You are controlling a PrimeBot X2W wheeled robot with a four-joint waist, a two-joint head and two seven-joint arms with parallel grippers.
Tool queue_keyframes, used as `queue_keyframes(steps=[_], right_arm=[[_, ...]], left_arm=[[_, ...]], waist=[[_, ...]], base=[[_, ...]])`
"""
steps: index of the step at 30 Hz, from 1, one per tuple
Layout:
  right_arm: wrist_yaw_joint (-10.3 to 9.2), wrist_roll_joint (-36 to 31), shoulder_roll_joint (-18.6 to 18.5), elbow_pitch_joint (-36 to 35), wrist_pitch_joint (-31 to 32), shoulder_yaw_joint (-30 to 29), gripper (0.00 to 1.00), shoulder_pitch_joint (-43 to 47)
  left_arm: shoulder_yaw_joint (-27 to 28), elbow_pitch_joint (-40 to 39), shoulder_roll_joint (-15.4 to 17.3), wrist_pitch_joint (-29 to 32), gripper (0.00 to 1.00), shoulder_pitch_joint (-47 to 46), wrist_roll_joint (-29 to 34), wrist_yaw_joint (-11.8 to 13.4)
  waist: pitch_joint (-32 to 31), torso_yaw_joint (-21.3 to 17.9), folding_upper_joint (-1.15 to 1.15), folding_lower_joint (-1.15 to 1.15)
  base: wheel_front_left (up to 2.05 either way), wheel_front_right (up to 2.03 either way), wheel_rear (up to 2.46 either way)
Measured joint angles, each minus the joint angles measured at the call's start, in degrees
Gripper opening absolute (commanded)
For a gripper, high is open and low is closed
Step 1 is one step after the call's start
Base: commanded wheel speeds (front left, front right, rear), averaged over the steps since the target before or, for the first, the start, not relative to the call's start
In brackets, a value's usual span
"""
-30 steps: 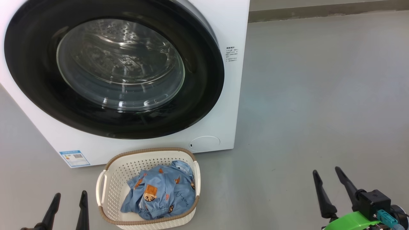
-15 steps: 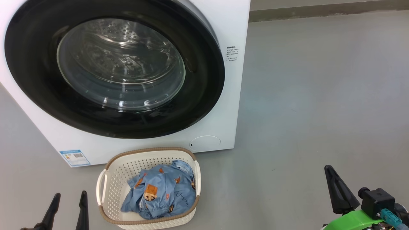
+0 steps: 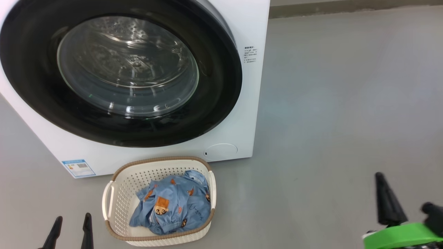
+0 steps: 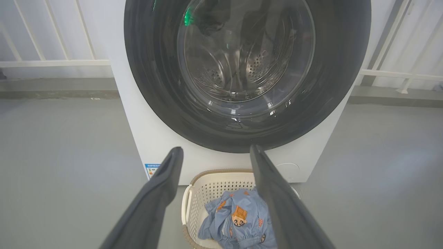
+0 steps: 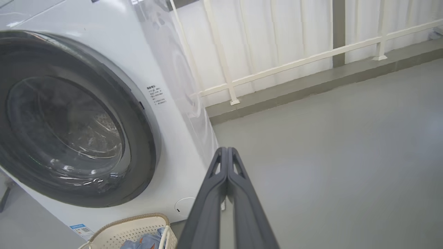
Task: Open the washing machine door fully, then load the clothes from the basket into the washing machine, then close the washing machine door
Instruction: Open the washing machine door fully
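Observation:
The white washing machine [image 3: 249,27] stands on the floor with its round black-rimmed door [image 3: 214,103] closed against its front; the same door [image 4: 332,86] [image 5: 138,145] shows in both wrist views. In front of it sits the cream basket [image 3: 117,193] holding the light blue printed clothes [image 3: 173,207]. My left gripper [image 3: 71,221] is open at the lower left, left of the basket, nothing between its fingers [image 4: 159,186]. My right gripper [image 3: 380,180] stands at the lower right over bare floor, shut and empty, its two fingers [image 5: 226,180] pressed together.
Grey floor [image 3: 346,103] stretches to the right of the machine. A low kerb [image 5: 311,83] with a white railing [image 5: 277,65] and pale curtains runs behind. A small blue label [image 3: 79,168] sits at the machine's lower left corner.
My right gripper has shut, its two fingers coming together, and has moved right and slightly up in view. The head camera shifted a little. The left gripper stays open.

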Motion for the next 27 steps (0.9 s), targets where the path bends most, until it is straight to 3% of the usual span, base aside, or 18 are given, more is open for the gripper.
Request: queue_keyframes(steps=[11,16,22,27], right_arm=[[0.0,35.55,0.74,3.9,-0.43,-10.67,0.0,-8.34],[0.0,50.48,0.49,7.32,-0.43,-11.34,0.0,-13.11],[0.0,64.16,-3.16,7.92,2.87,-11.21,0.0,-17.18],[0.0,71.46,-4.6,7.46,7.03,-12.14,0.0,-20.62]], left_arm=[[-0.85,-0.45,1.56,0.0,1.0,-0.27,-1.47,0.0],[-1.48,-0.64,3.04,0.0,1.0,-1.4,-2.67,0.0],[-3.36,-0.58,4.49,0.0,1.0,-3.35,-3.79,-0.03],[-4.35,-0.31,5.73,0.0,1.0,-5.07,-4.63,-0.05]], waist=[[4.3,-0.2,0.0,0.0],[7.14,0.18,0.0,0.0],[10.34,1.22,0.0,0.0],[12.73,2.48,0.0,0.0]], base=[[0.0,0.0,0.0],[0.0,0.0,0.0],[0.0,0.0,0.0],[0.0,0.0,0.0]])
